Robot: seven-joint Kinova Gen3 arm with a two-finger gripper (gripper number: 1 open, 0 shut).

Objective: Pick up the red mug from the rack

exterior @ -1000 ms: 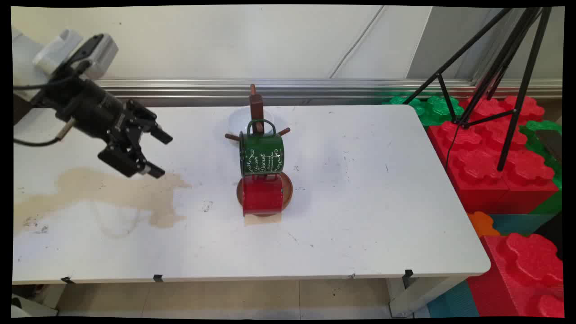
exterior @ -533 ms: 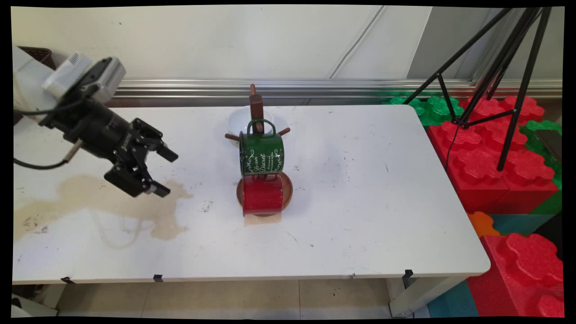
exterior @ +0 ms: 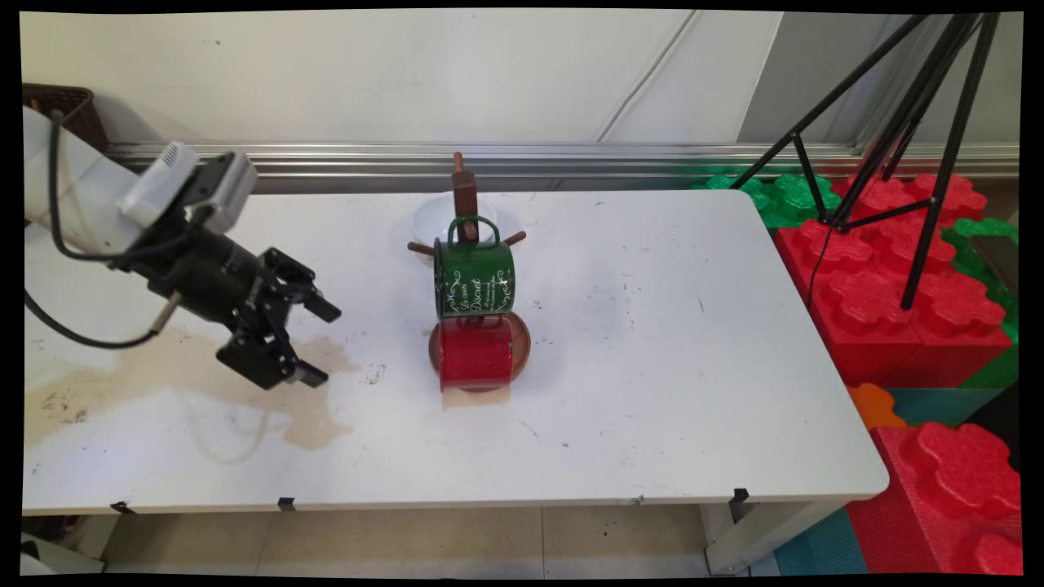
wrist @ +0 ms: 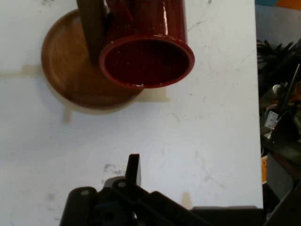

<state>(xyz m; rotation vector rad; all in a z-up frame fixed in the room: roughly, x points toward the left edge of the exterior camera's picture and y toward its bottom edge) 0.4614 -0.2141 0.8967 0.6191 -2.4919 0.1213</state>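
Toward the table's (exterior: pixel 652 391) left edge, over a brown stain (exterior: pixel 204 367), the black gripper (exterior: pixel 314 342) hangs above the surface with its two fingers spread apart and nothing between them. Well to its right, mid-table toward the far edge, stands a wooden mug rack (exterior: pixel 465 196): a green mug (exterior: pixel 474 280) hangs above a red mug (exterior: pixel 475 354), over the rack's round base. A white bowl (exterior: pixel 432 216) sits just behind, near the far edge.

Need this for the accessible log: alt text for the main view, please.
A black gripper, fingers open and holding nothing, hangs over a brown stain on the white table. To its right, apart from it, a wooden mug tree holds a green mug above a red mug.
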